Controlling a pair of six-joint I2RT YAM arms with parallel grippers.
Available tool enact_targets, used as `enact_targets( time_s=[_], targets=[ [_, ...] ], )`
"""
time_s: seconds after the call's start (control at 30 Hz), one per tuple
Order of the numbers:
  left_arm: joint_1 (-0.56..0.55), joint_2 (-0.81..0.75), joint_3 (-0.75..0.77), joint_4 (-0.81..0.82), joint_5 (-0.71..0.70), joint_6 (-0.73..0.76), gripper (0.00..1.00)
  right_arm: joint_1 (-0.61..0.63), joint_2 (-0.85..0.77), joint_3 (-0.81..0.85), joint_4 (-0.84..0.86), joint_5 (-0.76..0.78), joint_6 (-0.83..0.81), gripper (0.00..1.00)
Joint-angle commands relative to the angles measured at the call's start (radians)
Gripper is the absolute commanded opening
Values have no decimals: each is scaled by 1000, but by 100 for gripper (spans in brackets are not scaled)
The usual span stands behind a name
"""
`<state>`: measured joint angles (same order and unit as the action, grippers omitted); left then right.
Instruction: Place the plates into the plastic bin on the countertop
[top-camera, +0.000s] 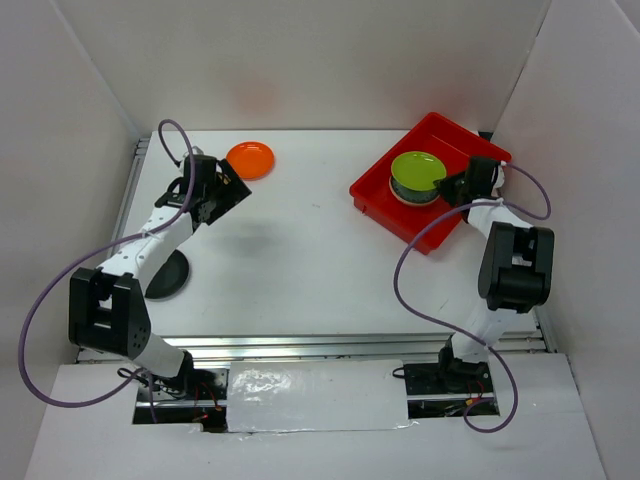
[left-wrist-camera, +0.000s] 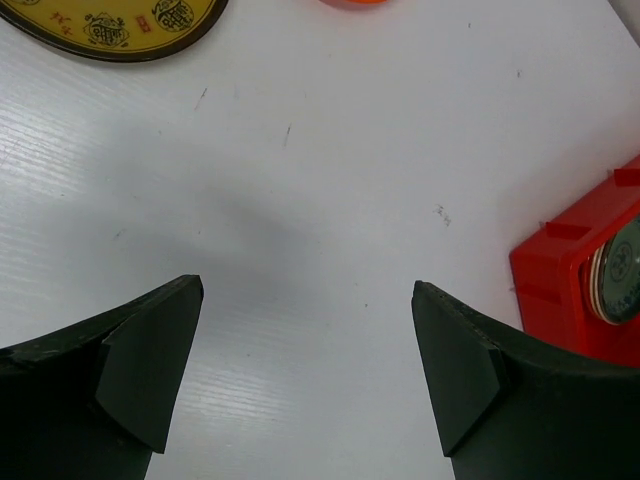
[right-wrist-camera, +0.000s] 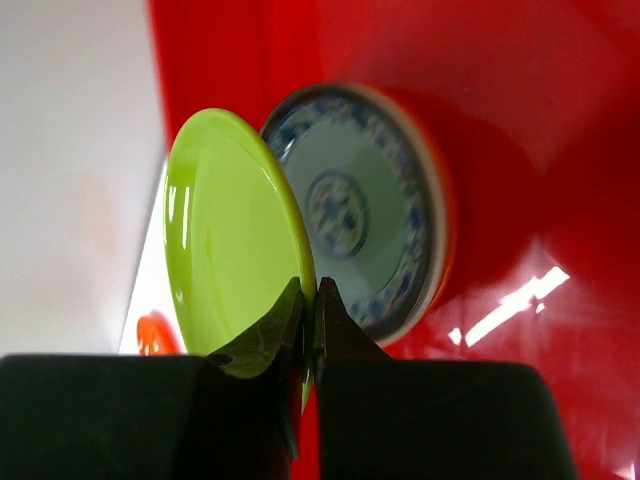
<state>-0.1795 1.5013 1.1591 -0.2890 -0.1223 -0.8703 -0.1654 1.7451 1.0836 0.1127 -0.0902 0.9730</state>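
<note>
While the right gripper (right-wrist-camera: 308, 300) pinches the rim of the round lime green plate (right-wrist-camera: 225, 240), this plate hangs directly over the pale blue-patterned plate (right-wrist-camera: 345, 215) inside the bright red plastic bin (right-wrist-camera: 520, 90); the left gripper (left-wrist-camera: 305, 370) stands open, well apart.

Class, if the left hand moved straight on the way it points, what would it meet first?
Probably the bare countertop; the orange plate lies off to the back of that line, though depth is unclear.
</note>
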Motion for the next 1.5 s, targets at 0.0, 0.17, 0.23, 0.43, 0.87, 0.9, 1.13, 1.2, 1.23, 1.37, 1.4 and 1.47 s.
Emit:
enact_targets(
  time_s=[0.0,0.17,0.23,0.43,0.87,0.9,1.13,1.2,1.23,1.37,1.4,1.47],
  targets=[
    [-3,28,39,-7,-10,7,99,-20,76,111,-54,-19,-20,0],
    [20,57,39,-6,-10,14,99,-31,87,128,-67,-17,-34,38],
    [31,79,43,-9,1,19,99,-33,76,125,-68,-20,-36,56],
    [67,109,40,-32,-11,-8,99,1,-113,52,-137,87,-39,94],
    [217,246,-8,92,-34,-165,99,96,-662,-354,62,-266,-109,100],
    [225,250,-22,120,-39,-192,99,101,-674,-379,112,-343,-100,100],
    [258,298,-90,343,-122,-200,99,219,-697,-484,417,-781,-33,100],
    [271,313,-93,361,-141,-214,99,243,-717,-481,375,-763,-65,100],
    [276,321,-95,367,-142,-219,99,265,-737,-479,343,-741,-74,100],
    [308,416,-24,349,-114,-214,90,296,-779,-473,317,-727,-76,100],
    [311,434,-4,341,-106,-213,86,300,-788,-473,311,-723,-71,100],
    [321,496,55,300,-90,-210,77,308,-812,-465,285,-714,-76,100]
  ],
)
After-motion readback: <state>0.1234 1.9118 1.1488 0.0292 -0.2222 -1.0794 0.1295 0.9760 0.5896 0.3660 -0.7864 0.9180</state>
